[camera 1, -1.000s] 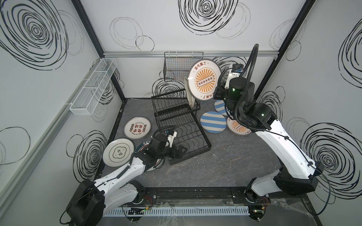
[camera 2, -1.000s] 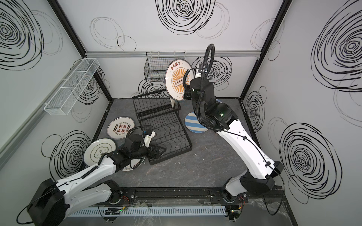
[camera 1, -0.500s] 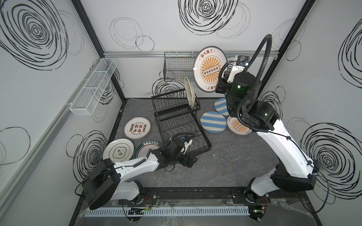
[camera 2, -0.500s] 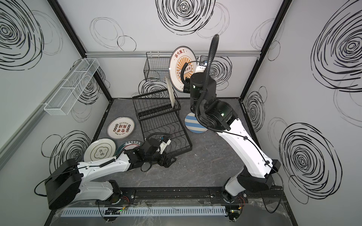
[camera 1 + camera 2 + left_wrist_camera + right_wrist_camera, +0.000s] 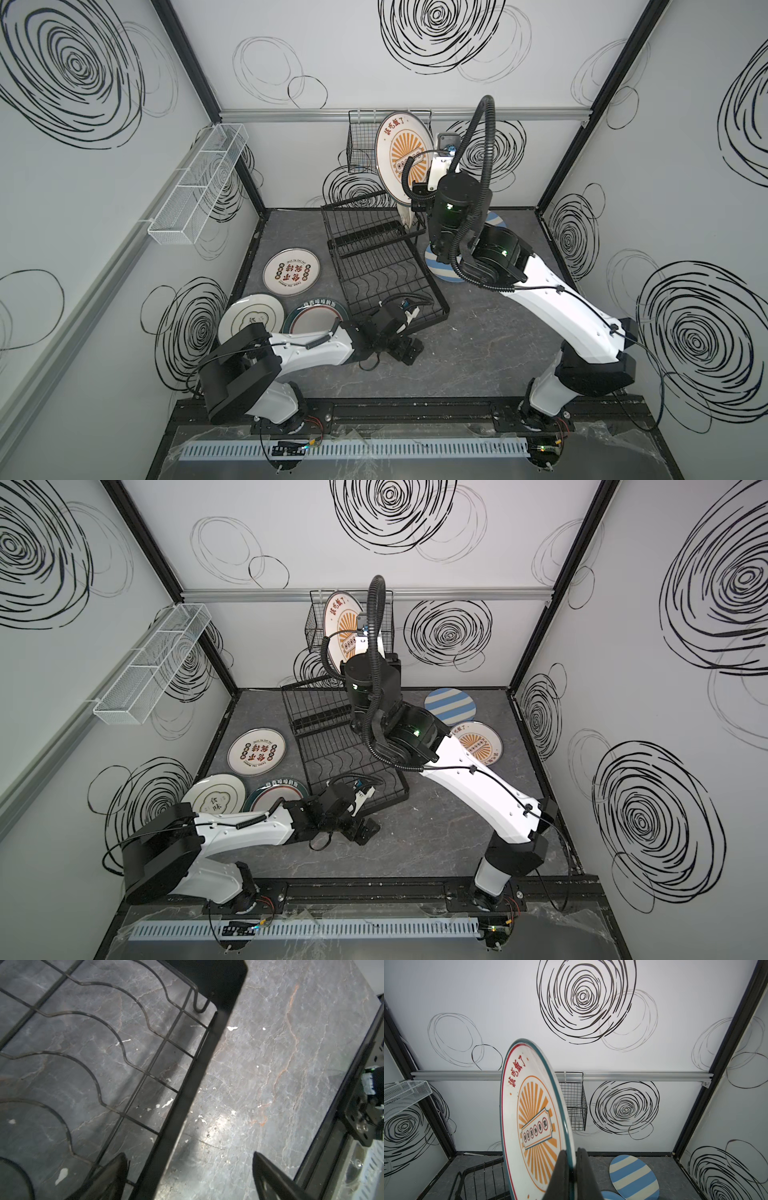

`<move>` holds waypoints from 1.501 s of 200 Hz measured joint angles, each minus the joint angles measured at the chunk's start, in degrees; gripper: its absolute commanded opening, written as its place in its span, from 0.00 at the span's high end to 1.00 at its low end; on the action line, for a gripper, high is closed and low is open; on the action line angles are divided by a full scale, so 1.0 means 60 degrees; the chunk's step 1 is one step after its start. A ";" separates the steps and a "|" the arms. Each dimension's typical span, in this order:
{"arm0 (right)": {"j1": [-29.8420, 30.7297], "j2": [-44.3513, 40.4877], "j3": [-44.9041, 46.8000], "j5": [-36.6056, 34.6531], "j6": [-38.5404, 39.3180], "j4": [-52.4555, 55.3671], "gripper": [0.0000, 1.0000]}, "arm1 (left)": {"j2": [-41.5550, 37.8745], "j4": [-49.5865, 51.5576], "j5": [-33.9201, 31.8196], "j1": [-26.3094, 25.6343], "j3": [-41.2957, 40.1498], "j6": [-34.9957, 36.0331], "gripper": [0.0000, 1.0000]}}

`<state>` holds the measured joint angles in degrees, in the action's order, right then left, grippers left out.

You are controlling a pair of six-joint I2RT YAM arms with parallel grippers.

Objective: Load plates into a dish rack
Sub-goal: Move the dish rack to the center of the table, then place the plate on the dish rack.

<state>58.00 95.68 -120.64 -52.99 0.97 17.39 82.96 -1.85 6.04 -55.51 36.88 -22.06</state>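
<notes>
Moved leftward since earlier: sunburst plate, held on edge above rack's far end, rim clamped in right gripper. Left gripper jaws wide apart, astride rack's near rim. Possibly white plate slotted upright, mostly hidden by right arm. Wall basket directly behind.

White walls with black scribbled swirls, dark marbled floor, aluminium rail across far wall, black grid basket there, white mesh basket left.
</notes>
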 measured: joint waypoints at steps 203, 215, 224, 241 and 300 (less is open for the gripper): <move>0.0178 0.0973 -0.0076 -0.1056 -0.0681 0.1005 1.00 | -0.5049 0.0597 0.0408 0.2014 -0.1093 -0.0962 0.04; 0.0146 0.1075 -0.0084 -0.1089 -0.0790 0.1100 1.00 | -0.5552 0.0772 0.0656 0.2524 -0.1366 -0.1129 0.04; 0.0117 0.1198 -0.0117 -0.1118 -0.0860 0.1202 1.00 | -0.5829 0.0885 0.0831 0.2943 -0.1548 -0.1239 0.04; 0.0040 0.1490 -0.0200 -0.1155 -0.0943 0.1450 1.00 | -0.6255 0.1151 0.1137 0.3789 -0.1781 -0.1370 0.04; -0.0350 0.1938 -0.0211 -0.1173 -0.1060 0.2244 1.00 | -0.6597 0.1523 0.1847 0.5034 -0.1832 -0.1432 0.04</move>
<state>55.90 107.31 -121.91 -60.03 -5.39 30.85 43.38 7.29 17.12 -25.30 25.89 -30.65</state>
